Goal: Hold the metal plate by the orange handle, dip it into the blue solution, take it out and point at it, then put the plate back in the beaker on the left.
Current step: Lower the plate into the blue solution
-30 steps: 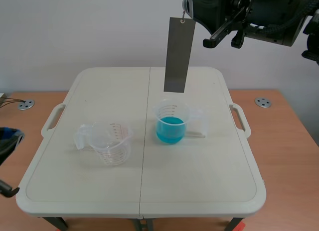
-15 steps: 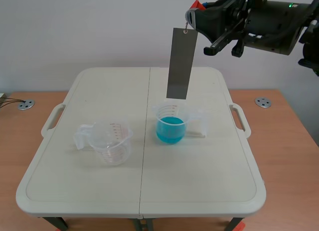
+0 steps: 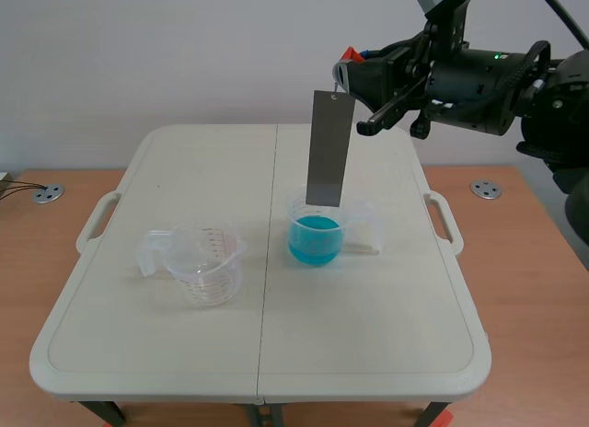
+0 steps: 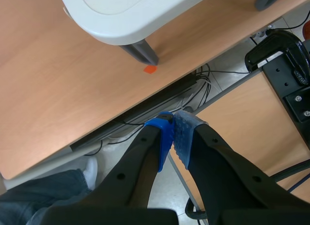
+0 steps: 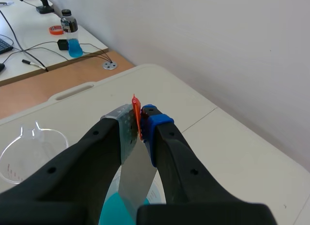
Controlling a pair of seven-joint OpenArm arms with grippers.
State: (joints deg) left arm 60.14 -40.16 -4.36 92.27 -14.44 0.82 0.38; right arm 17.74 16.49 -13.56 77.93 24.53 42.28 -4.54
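Metal plate (image 3: 330, 148), clamped by its orange handle (image 3: 349, 53) in the right hand (image 3: 350, 73), has dropped to the rim of the blue beaker (image 3: 316, 234), 3 o'clock of the empty beaker (image 3: 204, 261); dip imminent. Left hand (image 4: 174, 133) closed, empty.

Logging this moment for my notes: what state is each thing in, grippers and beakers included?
blue-solution beaker: upright, part full.
empty beaker: upright, nothing inside.
right gripper: shut on orange handle.
metal plate: hangs upright, lower edge at the blue-solution beaker's rim.
left gripper: shut on nothing, away from the table.
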